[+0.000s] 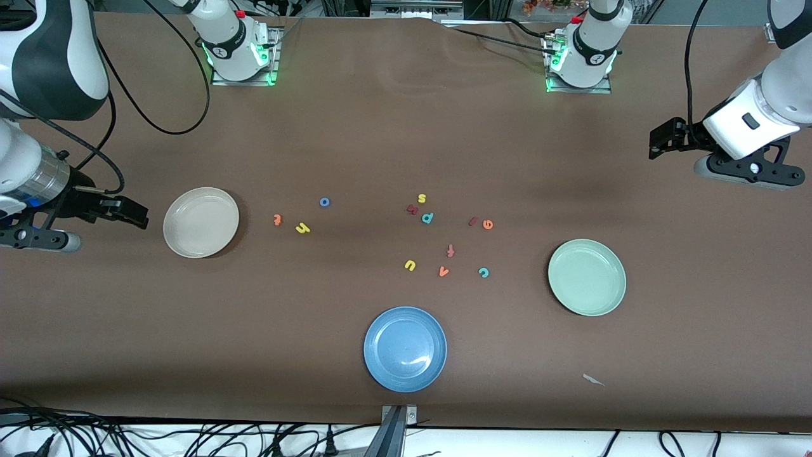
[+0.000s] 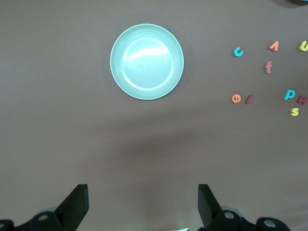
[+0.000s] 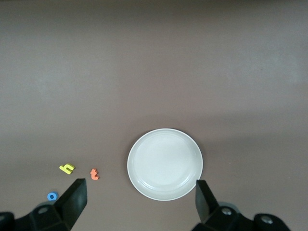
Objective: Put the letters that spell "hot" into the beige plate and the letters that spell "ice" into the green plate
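Both arms wait aloft at the table's ends, the left gripper (image 2: 143, 204) with fingers spread wide over bare cloth near the green plate (image 1: 587, 277), the right gripper (image 3: 140, 202) just as wide and empty beside the beige plate (image 1: 201, 222). Near the beige plate lie the orange "t" (image 1: 277, 220), the yellow "h" (image 1: 303, 228) and the blue "o" (image 1: 324, 202). Toward the green plate, what looks like the dark red "i" (image 1: 472, 221) sits just beside the orange "e" (image 1: 487, 224), the teal "c" (image 1: 483, 272) nearer the front camera, and both plates hold nothing.
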`<state>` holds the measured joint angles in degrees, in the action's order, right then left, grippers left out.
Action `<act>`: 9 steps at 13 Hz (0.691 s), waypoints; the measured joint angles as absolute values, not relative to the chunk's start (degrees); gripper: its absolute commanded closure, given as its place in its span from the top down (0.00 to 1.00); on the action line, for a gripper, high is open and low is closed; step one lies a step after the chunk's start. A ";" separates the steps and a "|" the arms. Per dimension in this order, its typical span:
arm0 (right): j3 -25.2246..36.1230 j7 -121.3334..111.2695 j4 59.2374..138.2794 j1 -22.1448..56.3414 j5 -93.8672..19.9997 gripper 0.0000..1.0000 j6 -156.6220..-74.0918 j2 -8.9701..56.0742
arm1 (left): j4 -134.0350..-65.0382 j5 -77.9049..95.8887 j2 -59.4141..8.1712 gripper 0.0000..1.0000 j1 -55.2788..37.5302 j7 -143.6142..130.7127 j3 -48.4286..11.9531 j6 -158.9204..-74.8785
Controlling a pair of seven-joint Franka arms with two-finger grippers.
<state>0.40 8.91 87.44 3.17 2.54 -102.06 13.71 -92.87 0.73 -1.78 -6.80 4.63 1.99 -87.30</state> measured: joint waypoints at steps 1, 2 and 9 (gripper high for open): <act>0.40 8.91 87.44 3.17 2.54 1.00 -101.64 13.71 | -92.87 0.73 -1.78 1.00 -6.81 4.63 1.99 -87.30; 0.40 8.91 87.44 3.17 2.54 1.00 -101.36 13.71 | -92.87 0.73 -1.78 1.00 -6.83 4.63 1.99 -87.30; 0.27 8.90 87.45 3.69 2.54 1.00 -100.66 13.71 | -92.87 0.73 -1.78 1.00 -7.17 4.63 1.99 -87.29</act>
